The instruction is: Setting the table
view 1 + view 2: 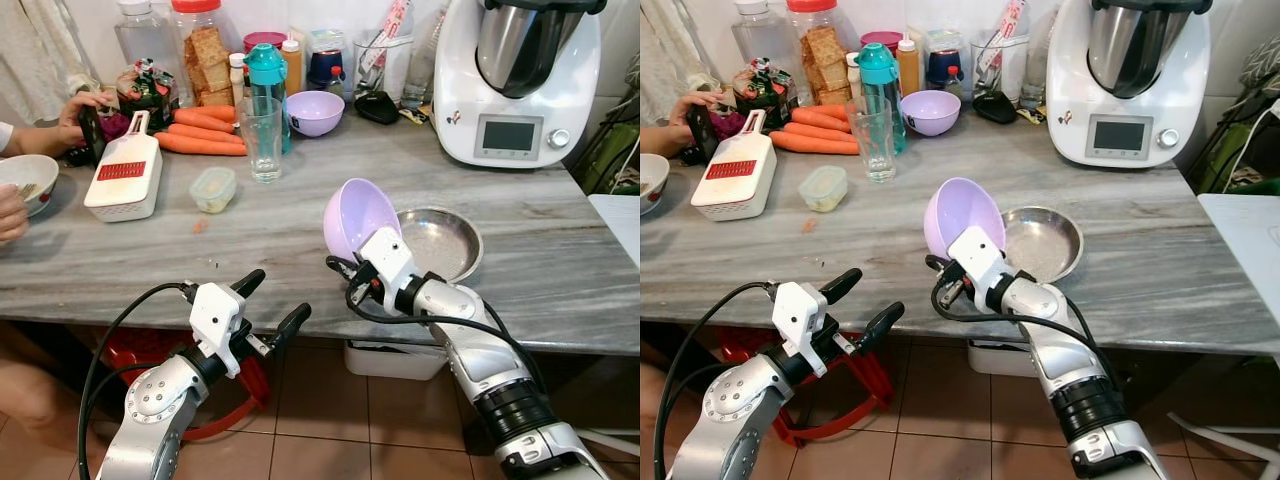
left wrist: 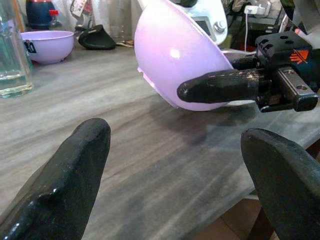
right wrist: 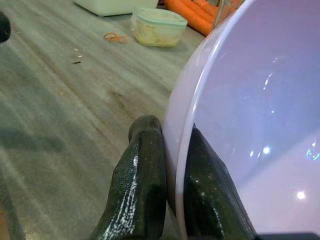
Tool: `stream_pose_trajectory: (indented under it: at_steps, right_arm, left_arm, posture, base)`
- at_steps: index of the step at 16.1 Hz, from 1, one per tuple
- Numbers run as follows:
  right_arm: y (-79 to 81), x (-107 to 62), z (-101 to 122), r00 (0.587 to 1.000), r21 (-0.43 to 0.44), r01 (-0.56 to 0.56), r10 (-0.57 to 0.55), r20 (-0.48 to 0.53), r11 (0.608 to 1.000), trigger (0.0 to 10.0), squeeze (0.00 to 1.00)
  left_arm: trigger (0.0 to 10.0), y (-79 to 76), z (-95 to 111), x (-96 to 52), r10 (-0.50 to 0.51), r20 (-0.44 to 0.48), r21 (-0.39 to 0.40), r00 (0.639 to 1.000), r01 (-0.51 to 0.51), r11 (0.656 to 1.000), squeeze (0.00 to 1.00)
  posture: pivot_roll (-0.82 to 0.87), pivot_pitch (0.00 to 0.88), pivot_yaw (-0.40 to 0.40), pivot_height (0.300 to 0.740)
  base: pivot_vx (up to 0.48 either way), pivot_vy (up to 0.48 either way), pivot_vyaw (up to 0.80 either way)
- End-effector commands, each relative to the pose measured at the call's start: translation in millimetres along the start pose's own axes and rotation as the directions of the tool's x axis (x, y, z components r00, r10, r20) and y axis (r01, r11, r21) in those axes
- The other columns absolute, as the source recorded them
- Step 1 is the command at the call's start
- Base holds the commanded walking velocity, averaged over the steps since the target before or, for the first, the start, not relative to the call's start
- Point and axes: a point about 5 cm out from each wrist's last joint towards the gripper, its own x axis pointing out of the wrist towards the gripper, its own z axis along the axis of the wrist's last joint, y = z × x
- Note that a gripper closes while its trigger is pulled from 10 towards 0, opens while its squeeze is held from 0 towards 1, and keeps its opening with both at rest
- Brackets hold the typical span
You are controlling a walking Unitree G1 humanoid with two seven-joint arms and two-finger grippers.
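Note:
My right gripper [image 1: 343,264] is shut on the rim of a lilac plastic bowl [image 1: 355,215]. The bowl is tipped on its side just above the grey marble table [image 1: 150,250], its opening facing me. In the right wrist view the two fingers [image 3: 142,185] pinch the bowl's rim [image 3: 240,125]. A shallow metal plate [image 1: 445,250] lies on the table right beside the bowl. My left gripper [image 1: 278,297] is open and holds nothing. It hovers at the table's front edge, left of the bowl [image 2: 175,60].
A second lilac bowl [image 1: 315,112], a glass [image 1: 262,140], a teal bottle [image 1: 266,75], carrots [image 1: 200,135], a white grater [image 1: 125,175] and a small lidded tub [image 1: 213,188] crowd the far left. A kitchen machine [image 1: 515,80] stands back right. A person's hand [image 1: 75,110] works at the left edge.

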Motion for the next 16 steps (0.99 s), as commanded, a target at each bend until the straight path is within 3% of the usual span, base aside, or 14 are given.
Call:
stream_pose_trajectory:
  at_steps: [1, 5, 9, 10, 11, 16]
  right_arm:
    - [-1.4, 3.0, 4.1, 1.000, -0.031, -0.010, 0.011, 0.008, 0.999, 10.0, 0.44]
    - [-5.2, 4.5, 6.2, 1.000, -0.056, -0.002, 0.004, 0.024, 0.998, 10.0, 0.38]
    - [-1.0, 8.0, 3.6, 0.999, -0.053, -0.022, 0.023, 0.022, 0.998, 10.0, 0.39]
    - [0.9, 8.5, 2.3, 0.999, -0.046, -0.036, 0.036, 0.018, 0.998, 10.0, 0.50]
    - [1.2, 8.5, 2.1, 0.999, -0.046, -0.037, 0.038, 0.018, 0.998, 10.0, 1.00]
    - [1.5, 6.8, -1.7, 1.000, -0.054, -0.023, 0.024, 0.008, 0.998, 10.0, 1.00]
  left_arm:
    - [10.0, -0.8, 3.4, -0.6, 0.004, 0.009, 0.017, 1.000, -0.004, 1.000, 0.00]
    - [10.0, -2.5, 4.3, 0.3, 0.010, 0.011, 0.013, 1.000, -0.010, 1.000, 0.00]
    - [10.0, -2.4, 5.1, 1.1, 0.011, 0.009, 0.014, 1.000, -0.011, 1.000, 0.00]
    - [10.0, -2.4, 5.7, 1.7, 0.011, 0.009, 0.015, 1.000, -0.011, 1.000, 0.00]
    - [10.0, -2.3, 5.8, 1.8, 0.012, 0.009, 0.016, 1.000, -0.012, 1.000, 0.00]
    - [10.0, -3.1, 6.3, 1.5, 0.014, 0.009, 0.011, 1.000, -0.014, 1.000, 0.00]
  posture:
    - [-0.02, 0.052, 0.027, 0.740]
    - [-0.02, 0.051, 0.025, 0.740]
    - [-0.02, 0.051, 0.025, 0.740]
    - [-0.02, 0.051, 0.025, 0.740]
    - [-0.02, 0.051, 0.025, 0.740]
    - [-0.01, 0.050, 0.024, 0.740]
  base:
    - [0.000, 0.000, 0.00]
    - [0.000, 0.000, 0.00]
    - [0.000, 0.000, 0.00]
    - [0.000, 0.000, 0.00]
    - [0.000, 0.000, 0.00]
    - [0.000, 0.000, 0.00]
